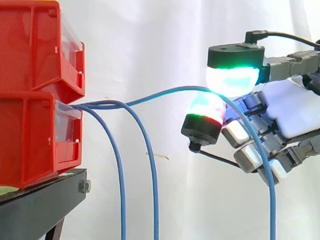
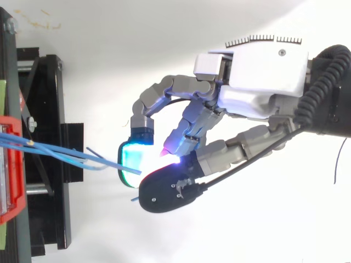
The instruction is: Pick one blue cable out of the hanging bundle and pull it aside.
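Three thin blue cables come out of the lower red bin [image 1: 35, 140] at the left. Two of them [image 1: 120, 175] droop straight down beside the stand. The third blue cable [image 1: 160, 95] runs rightward in an arc and passes between two glowing pads of my hand [image 1: 295, 115], then drops down in front of the fingers [image 1: 270, 180]. A green-white pad [image 1: 232, 77] presses it from above and a cyan-red pad [image 1: 205, 115] from below. In the top view the hand [image 2: 263, 76] reaches in from the right, fingers curled, and the cable [image 2: 104, 160] meets the cyan pad [image 2: 131, 159].
Two red bins [image 1: 37, 45] are stacked on a black stand [image 1: 40, 200] at the left, before a white curtain. In the top view the stand's black frame [image 2: 49, 142] runs along the left edge. Open space lies to the right of the bins.
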`<state>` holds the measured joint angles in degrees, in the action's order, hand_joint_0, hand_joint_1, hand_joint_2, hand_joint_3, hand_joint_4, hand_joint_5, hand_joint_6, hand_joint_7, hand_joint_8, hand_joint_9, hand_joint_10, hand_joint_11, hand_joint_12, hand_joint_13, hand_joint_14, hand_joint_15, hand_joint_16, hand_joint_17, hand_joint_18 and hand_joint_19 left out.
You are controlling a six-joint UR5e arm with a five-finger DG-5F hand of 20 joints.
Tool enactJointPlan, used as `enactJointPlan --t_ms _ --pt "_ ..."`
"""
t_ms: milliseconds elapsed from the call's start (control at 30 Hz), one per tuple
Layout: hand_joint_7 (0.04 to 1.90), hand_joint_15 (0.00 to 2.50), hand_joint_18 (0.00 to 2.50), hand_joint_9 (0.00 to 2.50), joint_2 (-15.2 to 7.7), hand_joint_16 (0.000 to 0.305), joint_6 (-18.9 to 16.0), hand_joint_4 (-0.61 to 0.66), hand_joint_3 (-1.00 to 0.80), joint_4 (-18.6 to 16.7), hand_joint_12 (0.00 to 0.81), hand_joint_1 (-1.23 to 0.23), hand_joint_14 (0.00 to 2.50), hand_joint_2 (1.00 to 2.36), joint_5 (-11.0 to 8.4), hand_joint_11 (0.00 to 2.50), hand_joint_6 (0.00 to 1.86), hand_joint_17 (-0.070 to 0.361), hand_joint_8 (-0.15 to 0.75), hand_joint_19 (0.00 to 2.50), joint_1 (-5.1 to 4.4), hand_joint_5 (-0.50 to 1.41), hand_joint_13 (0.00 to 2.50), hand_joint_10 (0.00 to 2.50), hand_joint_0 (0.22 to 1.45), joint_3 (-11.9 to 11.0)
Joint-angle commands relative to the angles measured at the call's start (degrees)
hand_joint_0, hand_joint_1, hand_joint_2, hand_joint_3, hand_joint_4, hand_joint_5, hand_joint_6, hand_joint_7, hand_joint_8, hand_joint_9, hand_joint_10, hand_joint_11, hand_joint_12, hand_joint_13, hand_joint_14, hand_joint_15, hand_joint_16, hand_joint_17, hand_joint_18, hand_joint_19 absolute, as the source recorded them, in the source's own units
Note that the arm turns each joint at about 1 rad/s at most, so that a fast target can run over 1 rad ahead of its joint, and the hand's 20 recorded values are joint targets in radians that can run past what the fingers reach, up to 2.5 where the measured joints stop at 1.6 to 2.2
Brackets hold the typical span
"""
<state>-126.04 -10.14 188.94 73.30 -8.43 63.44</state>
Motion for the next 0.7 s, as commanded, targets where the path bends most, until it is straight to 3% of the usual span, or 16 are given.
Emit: enactJointPlan --t_ms 0,667 --pt "1.02 0.61 0.95 1.14 0.0 0.055 0.03 -0.1 0.16 -0.07 0.399 -0.94 0.02 1.01 0.0 0.33 0.91 0.124 0.277 0.64 0.0 -0.01 1.02 0.01 0.61 0.01" --pt "1.01 0.63 0.91 1.14 -0.09 0.055 0.03 -0.1 0.15 -0.07 0.403 -0.93 0.02 1.01 -0.09 0.36 0.92 0.124 0.281 0.63 0.09 -0.01 1.01 0.01 0.61 0.01"
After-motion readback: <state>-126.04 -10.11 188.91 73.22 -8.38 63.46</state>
